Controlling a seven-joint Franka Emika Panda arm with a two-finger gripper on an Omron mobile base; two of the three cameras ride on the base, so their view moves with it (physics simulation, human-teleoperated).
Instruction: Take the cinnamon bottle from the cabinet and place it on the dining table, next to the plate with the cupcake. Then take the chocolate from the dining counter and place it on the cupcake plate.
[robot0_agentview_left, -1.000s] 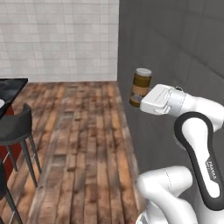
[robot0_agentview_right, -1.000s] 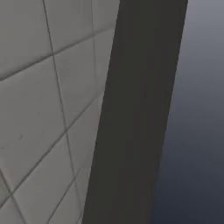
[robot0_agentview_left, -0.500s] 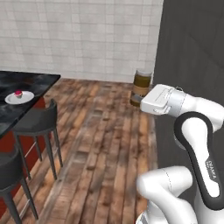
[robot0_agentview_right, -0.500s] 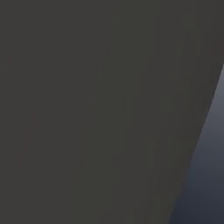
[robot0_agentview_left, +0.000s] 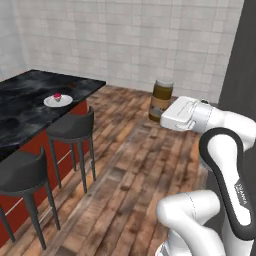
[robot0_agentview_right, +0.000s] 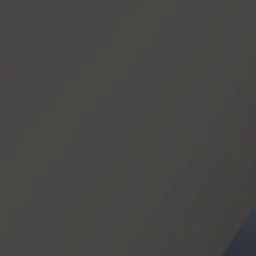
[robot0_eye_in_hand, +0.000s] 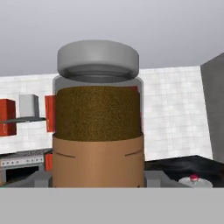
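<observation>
The gripper (robot0_agentview_left: 159, 116) was carried at about chest height above the wooden floor (robot0_agentview_left: 120, 170), its fingers closed on the cinnamon bottle (robot0_agentview_left: 161, 101); the bottle stood upright in the grasp, clear of every surface; in the hand view the cinnamon bottle (robot0_eye_in_hand: 98, 118) showed a grey lid, brown contents and a tan label. The dining counter (robot0_agentview_left: 30, 107), black-topped, lay well apart to the left, with two dark stools (robot0_agentview_left: 70, 131) beside it; on it sat the plate (robot0_agentview_left: 57, 102) bearing the cupcake (robot0_agentview_left: 57, 97). A tiled wall (robot0_agentview_left: 150, 40) stood behind.
</observation>
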